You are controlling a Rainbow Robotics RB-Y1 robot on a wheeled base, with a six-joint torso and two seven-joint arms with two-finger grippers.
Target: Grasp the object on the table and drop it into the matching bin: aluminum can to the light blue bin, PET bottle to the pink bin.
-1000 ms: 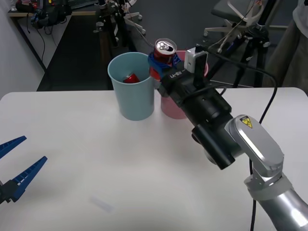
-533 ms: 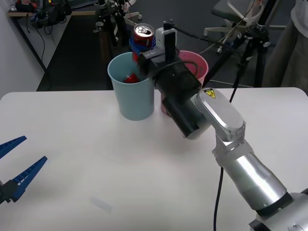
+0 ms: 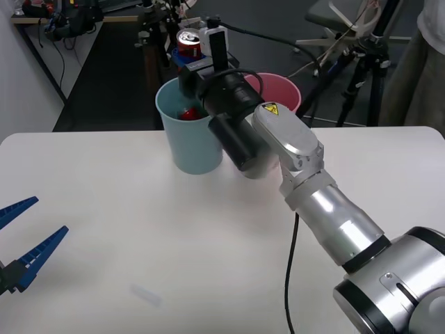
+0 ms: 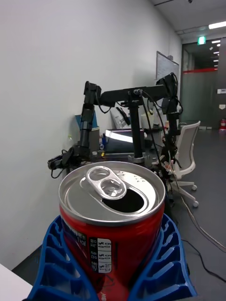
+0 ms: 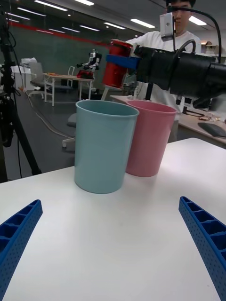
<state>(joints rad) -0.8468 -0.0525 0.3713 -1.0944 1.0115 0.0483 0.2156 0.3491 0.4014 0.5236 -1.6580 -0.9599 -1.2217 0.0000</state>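
Observation:
My right gripper (image 3: 189, 61) is shut on the small red aluminum can (image 3: 189, 43), holding it upright in the air above the far rim of the light blue bin (image 3: 189, 142). Up close, the can (image 4: 113, 221) shows its silver top and open pull-tab, clamped between the blue fingers (image 4: 52, 263). Something red lies inside the light blue bin. The pink bin (image 3: 278, 94) stands right beside it, partly behind my right arm. From the left wrist the can (image 5: 116, 63) hangs above both bins (image 5: 104, 146). My left gripper (image 3: 24, 243) rests open at the table's near left.
The white table (image 3: 139, 236) spreads wide around the two bins. Behind the table stand tripods, an office chair and cables on a dark floor. A person stands at the far right, away from the bins.
My right arm has swung the can leftward, from above the pink bin's edge to above the light blue bin. The left gripper has stayed put.

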